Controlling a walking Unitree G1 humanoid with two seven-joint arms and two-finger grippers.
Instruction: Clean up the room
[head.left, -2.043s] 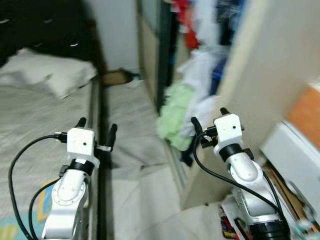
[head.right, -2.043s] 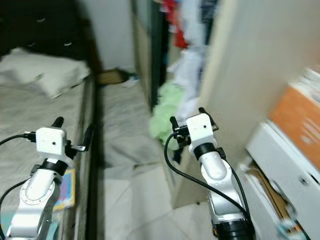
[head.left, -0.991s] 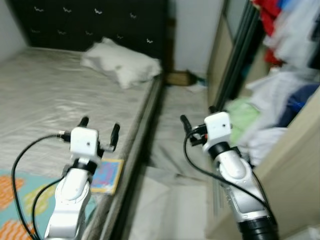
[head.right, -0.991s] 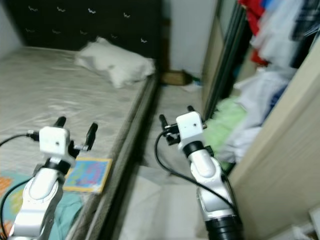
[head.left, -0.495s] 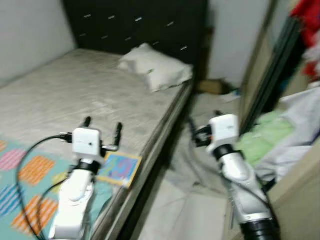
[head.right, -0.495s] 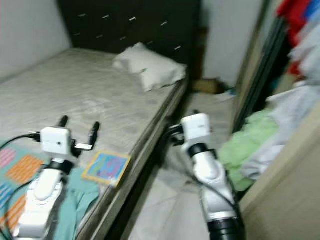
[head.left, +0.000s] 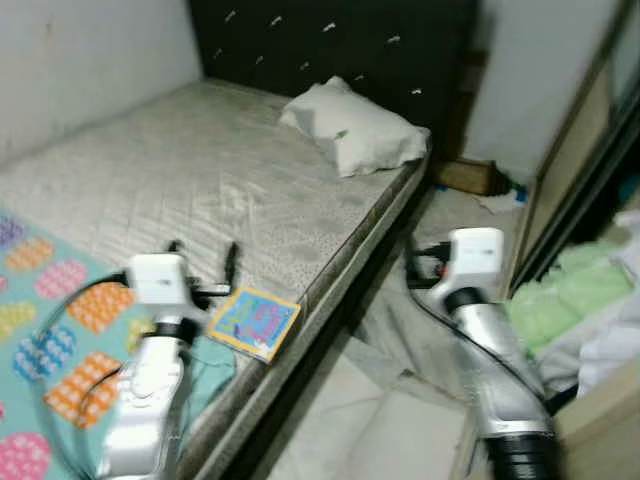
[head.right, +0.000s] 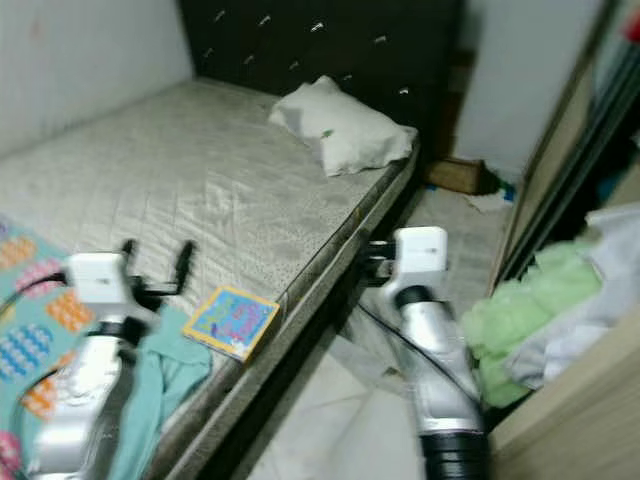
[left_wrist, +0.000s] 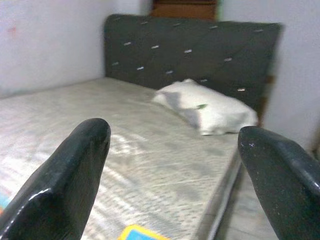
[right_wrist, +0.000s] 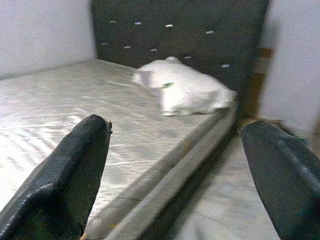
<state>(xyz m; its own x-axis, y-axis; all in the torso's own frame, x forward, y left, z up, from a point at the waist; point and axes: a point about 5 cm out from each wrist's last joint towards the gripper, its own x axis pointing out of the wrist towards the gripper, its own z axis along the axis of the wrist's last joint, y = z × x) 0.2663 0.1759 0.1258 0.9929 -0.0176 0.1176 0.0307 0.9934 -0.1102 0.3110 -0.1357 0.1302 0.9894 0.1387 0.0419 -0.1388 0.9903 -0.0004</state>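
A colourful picture book (head.left: 255, 322) lies flat at the near edge of the grey mattress (head.left: 200, 190), beside a teal blanket (head.left: 45, 345) with bright patches. My left gripper (head.left: 203, 250) hovers open just above and left of the book, holding nothing; the left wrist view looks between its fingers (left_wrist: 60, 185) at a white pillow (left_wrist: 205, 111). My right gripper (head.left: 420, 262) is held open over the gap between bed and wardrobe, also holding nothing. A heap of green and white clothes (head.left: 565, 300) spills onto the floor at the right.
A dark padded headboard (head.left: 340, 45) stands behind the pillow (head.left: 355, 130). A grey sheet (head.left: 395, 320) lies crumpled on the floor beside the bed frame. A brown cardboard box (head.left: 470, 175) sits by the far wall. A sliding wardrobe door (head.left: 570, 150) borders the narrow aisle.
The whole view has swung left, from the wardrobe and clothes heap toward the bed, bringing the book and blanket into sight. Both arms keep the same raised pose, grippers open.
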